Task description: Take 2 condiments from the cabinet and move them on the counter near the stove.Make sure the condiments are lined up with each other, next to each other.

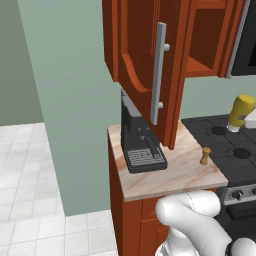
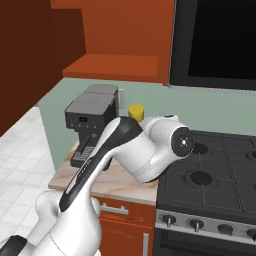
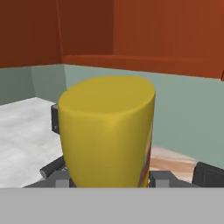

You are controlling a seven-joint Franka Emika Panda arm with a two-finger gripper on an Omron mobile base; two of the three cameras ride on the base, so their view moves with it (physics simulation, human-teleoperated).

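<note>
Yellow bottle [image 1: 241,111] clamped in gripper [image 3: 109,177], carried above stove [image 1: 225,145], right of wooden shaker [image 1: 205,156] on counter [image 1: 170,177]; prob. rigid, smooth, slippery, so grip mid-body

Bare counter [image 1: 172,177] lies between the coffee machine [image 1: 137,142] and wooden shaker [image 1: 205,156].
</note>
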